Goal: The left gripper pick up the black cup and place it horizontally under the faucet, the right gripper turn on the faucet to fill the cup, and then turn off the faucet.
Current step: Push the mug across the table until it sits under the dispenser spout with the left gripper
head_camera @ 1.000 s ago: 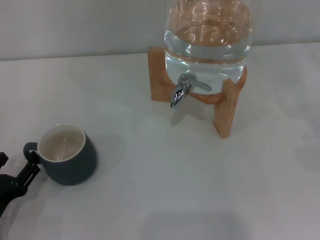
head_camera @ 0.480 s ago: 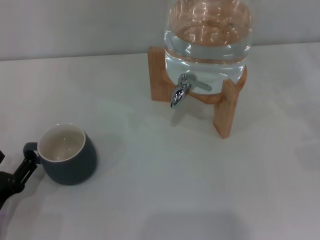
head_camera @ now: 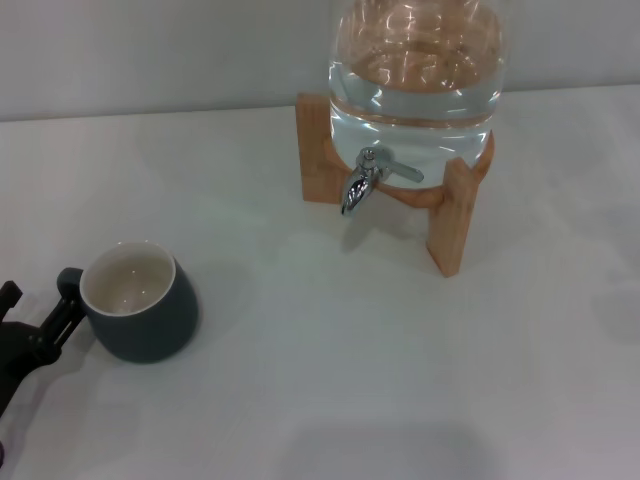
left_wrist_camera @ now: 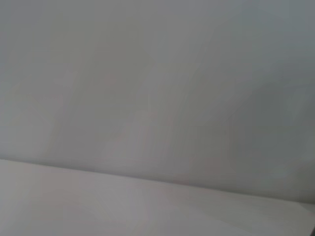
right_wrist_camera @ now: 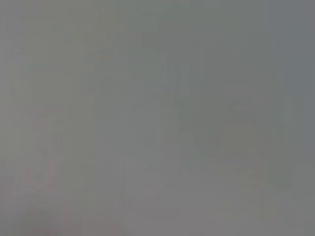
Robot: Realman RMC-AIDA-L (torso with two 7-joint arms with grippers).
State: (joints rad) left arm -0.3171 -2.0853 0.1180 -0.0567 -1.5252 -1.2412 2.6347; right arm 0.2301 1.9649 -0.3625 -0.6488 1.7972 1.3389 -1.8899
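The black cup (head_camera: 142, 305) stands upright on the white table (head_camera: 330, 350) at the front left, its cream inside showing and its small handle (head_camera: 68, 283) turned to the left. My left gripper (head_camera: 40, 325) is at the left edge, right against that handle. The faucet (head_camera: 360, 183) is a chrome spigot with a lever, on the glass water jug (head_camera: 415, 70) in a wooden stand (head_camera: 452, 215) at the back right. No water runs from it. The cup is well to the front left of the faucet. My right gripper is out of view. Both wrist views show only blank grey surface.
The jug's wooden stand has legs reaching toward the front (head_camera: 450, 245) and at the back left (head_camera: 312, 150). A grey wall (head_camera: 150, 50) runs along the far edge of the table.
The left gripper has moved toward the cup's handle. The cup has shifted slightly away and to the right, and its handle has turned a little.
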